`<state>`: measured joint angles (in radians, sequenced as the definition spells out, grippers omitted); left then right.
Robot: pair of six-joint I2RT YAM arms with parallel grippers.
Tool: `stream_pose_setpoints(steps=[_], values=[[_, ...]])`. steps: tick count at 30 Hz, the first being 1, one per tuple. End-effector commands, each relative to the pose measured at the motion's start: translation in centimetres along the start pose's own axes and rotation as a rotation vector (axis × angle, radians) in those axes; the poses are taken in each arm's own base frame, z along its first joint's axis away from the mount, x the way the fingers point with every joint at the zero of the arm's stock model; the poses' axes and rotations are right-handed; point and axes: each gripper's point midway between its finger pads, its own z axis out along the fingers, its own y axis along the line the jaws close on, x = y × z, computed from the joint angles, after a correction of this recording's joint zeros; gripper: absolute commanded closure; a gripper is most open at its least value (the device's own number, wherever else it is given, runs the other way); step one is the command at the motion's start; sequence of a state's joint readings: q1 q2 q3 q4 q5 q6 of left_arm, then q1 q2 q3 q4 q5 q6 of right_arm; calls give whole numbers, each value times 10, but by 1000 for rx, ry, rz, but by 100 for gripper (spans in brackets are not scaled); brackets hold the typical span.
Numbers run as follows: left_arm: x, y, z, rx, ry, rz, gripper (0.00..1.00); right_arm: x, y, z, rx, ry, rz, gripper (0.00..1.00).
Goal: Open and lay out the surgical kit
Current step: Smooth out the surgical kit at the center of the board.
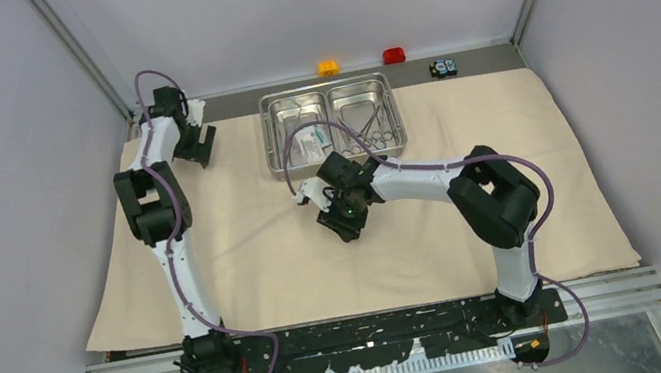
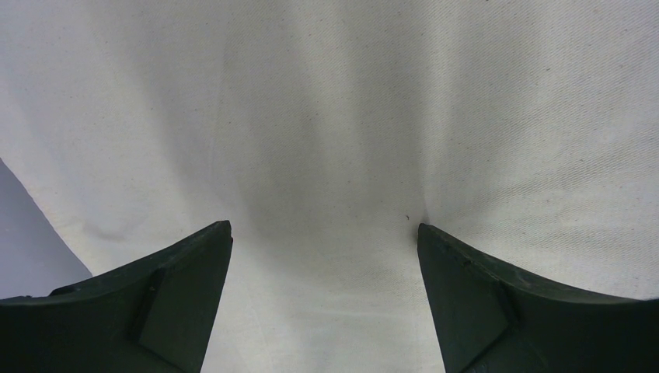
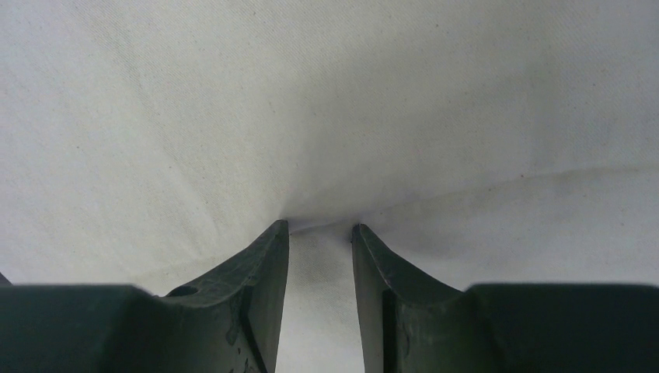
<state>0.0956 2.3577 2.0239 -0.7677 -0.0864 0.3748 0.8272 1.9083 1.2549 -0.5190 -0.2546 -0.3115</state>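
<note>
The big beige cloth point(image 1: 249, 271) lies spread flat over the table. At its far edge stands the steel tray point(image 1: 325, 87), with a white and teal packet point(image 1: 305, 146) in the left compartment and ring-handled clamps point(image 1: 376, 128) in the right. My right gripper point(image 1: 344, 227) point(image 3: 320, 227) points down at the cloth's middle, just in front of the tray. Its jaws are narrowed but apart, and the tips press into the cloth point(image 3: 326, 116), which puckers between them. My left gripper point(image 1: 197, 150) point(image 2: 324, 229) is wide open over the cloth's point(image 2: 334, 116) far left corner, holding nothing.
An orange block point(image 1: 328, 67), a red block point(image 1: 394, 55) and a small black-and-blue gadget point(image 1: 442, 67) sit on the bare strip behind the cloth. Grey walls close in both sides. A crease runs left from my right gripper across the cloth.
</note>
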Motion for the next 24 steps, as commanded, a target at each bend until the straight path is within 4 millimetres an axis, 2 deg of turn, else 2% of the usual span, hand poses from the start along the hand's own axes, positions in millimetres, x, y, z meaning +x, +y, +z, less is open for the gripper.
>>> stream_pose_setpoints(steps=[1,7,14,24], values=[[23,-2,2,5,94,30,8,71,37,6,-110,278,69,60],[23,1,0,-10,97,37,8,112,54,4,-90,429,2,62],[29,2,5,-22,120,42,8,129,64,5,-94,504,-62,64],[26,8,-3,-41,115,57,8,161,83,0,-157,636,-214,66]])
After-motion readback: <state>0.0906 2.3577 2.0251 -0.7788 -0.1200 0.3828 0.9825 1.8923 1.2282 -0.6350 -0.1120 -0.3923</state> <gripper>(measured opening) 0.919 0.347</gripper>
